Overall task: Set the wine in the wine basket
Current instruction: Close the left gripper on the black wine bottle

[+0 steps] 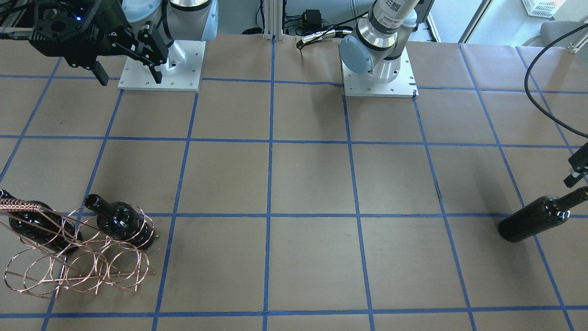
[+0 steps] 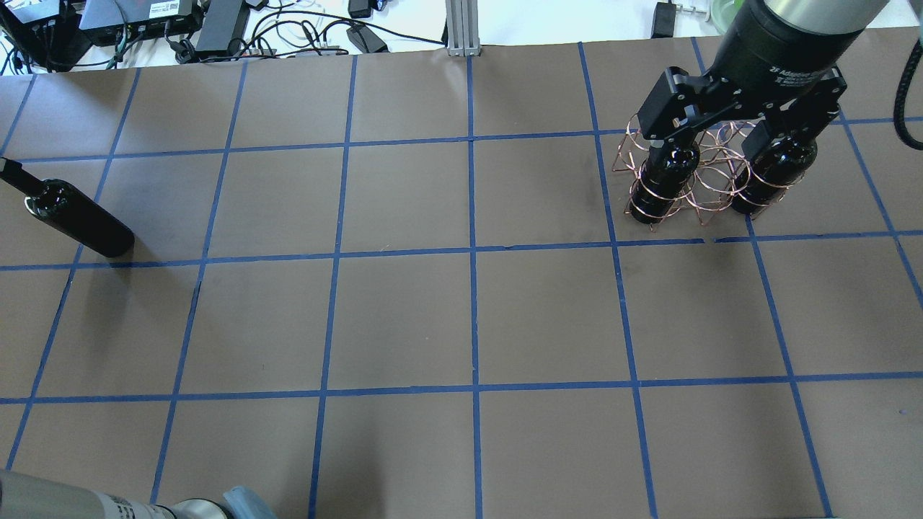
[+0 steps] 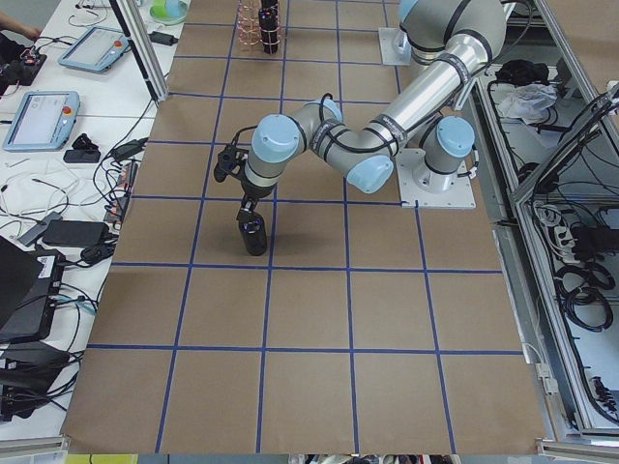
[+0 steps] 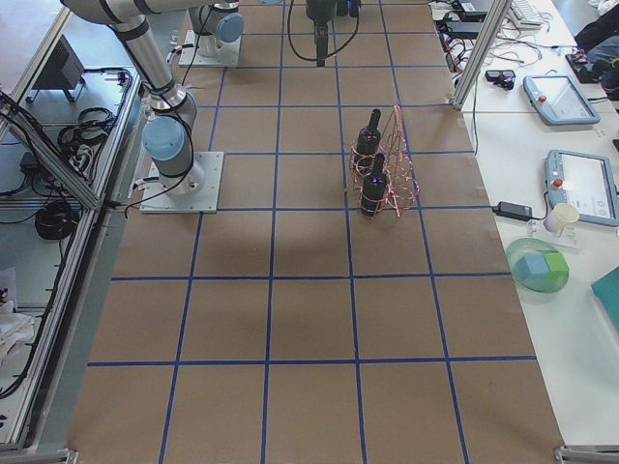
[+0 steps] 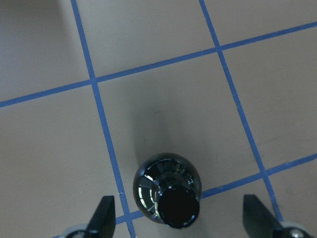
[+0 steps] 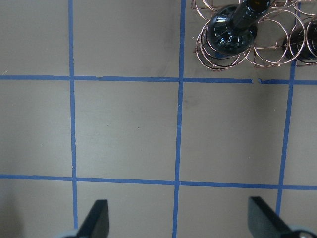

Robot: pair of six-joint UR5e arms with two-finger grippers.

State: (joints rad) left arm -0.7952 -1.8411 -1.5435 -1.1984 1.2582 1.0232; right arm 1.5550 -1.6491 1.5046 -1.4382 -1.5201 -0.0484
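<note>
The wine (image 2: 76, 222) stands on the surface (image 2: 469, 324) at the robot's left; far right, the wine basket (image 1: 92, 264) holds two bottles (image 1: 120, 223).

Black two-finger left gripper (image 5: 178, 208) points down at overhead 9 o'clock, jaws wide apart; black right gripper (image 6: 178, 213) hangs high at 2 o'clock, jaws spread too

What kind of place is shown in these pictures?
Probably a robotics lab: a table with a blue tape grid, the left arm and right arm bolted onto it, teach pendants and cables on a side bench.
</note>
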